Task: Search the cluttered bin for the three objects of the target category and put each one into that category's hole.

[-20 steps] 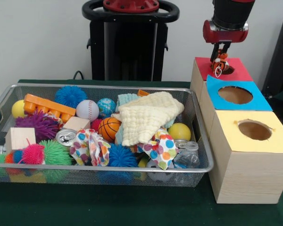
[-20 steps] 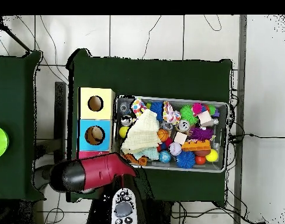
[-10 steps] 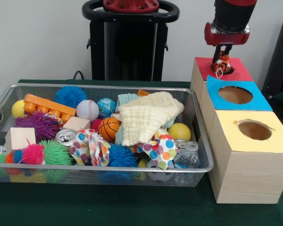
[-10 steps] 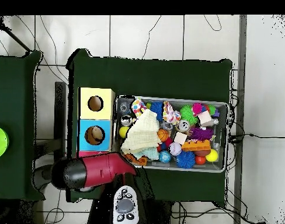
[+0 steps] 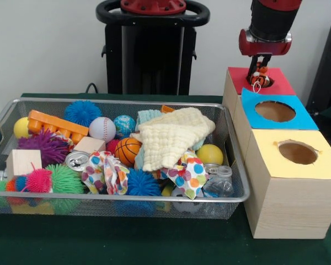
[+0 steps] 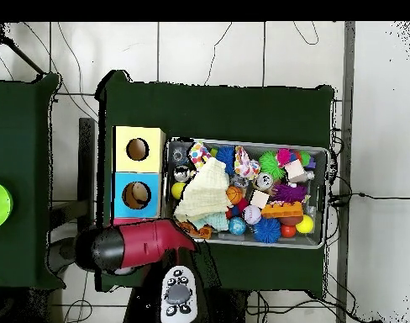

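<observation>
My gripper (image 5: 259, 67) hangs over the hole of the red-topped box (image 5: 278, 84) at the back right. It is shut on a small orange, white and black toy animal figure (image 5: 259, 75) with a white ring, held just above the hole. The silver wire-mesh basket (image 5: 116, 102) is full of clutter and also shows in the overhead view (image 6: 319, 153). No yellow duck or brown-and-white figure shows among the clutter. In the overhead view the red arm (image 6: 141, 245) covers the red box and the gripper.
A blue-topped box (image 5: 299, 118) and a yellow-topped box (image 5: 325, 165) with round holes stand in front of the red one. The basket holds a cream cloth (image 5: 171, 138), spiky balls (image 5: 83, 112), sports balls (image 5: 127, 150), wooden blocks (image 5: 23, 162), a can (image 5: 77, 160).
The gripper with the toy figure has stayed in place over the red box. The basket's contents have not moved.
</observation>
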Tool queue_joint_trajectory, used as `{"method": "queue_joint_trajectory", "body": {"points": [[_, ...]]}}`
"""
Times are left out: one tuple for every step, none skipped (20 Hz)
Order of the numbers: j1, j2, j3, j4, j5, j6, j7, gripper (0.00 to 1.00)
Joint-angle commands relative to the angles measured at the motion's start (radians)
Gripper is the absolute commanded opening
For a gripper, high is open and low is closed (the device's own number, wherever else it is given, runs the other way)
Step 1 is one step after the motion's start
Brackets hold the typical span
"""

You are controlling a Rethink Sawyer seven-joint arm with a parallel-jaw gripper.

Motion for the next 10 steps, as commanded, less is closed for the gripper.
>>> {"method": "queue_joint_trajectory", "body": {"points": [[0.001, 0.091, -0.016, -0.055, 0.019, 0.104, 0.178, 0.00], [0.001, 0.095, -0.016, -0.059, 0.021, 0.113, 0.176, 0.00], [0.001, 0.099, -0.016, -0.062, 0.023, 0.121, 0.174, 0.00], [-0.002, 0.104, -0.014, -0.065, 0.026, 0.125, 0.171, 0.00], [-0.003, 0.110, -0.013, -0.074, 0.029, 0.131, 0.170, 0.00], [-0.004, 0.115, -0.013, -0.082, 0.032, 0.137, 0.169, 0.00], [-0.002, 0.118, -0.013, -0.089, 0.034, 0.145, 0.169, 0.00], [0.000, 0.123, -0.015, -0.099, 0.034, 0.156, 0.171, 0.00], [0.001, 0.126, -0.016, -0.105, 0.036, 0.164, 0.173, 0.00], [0.003, 0.129, -0.016, -0.112, 0.037, 0.173, 0.176, 0.00]]}}
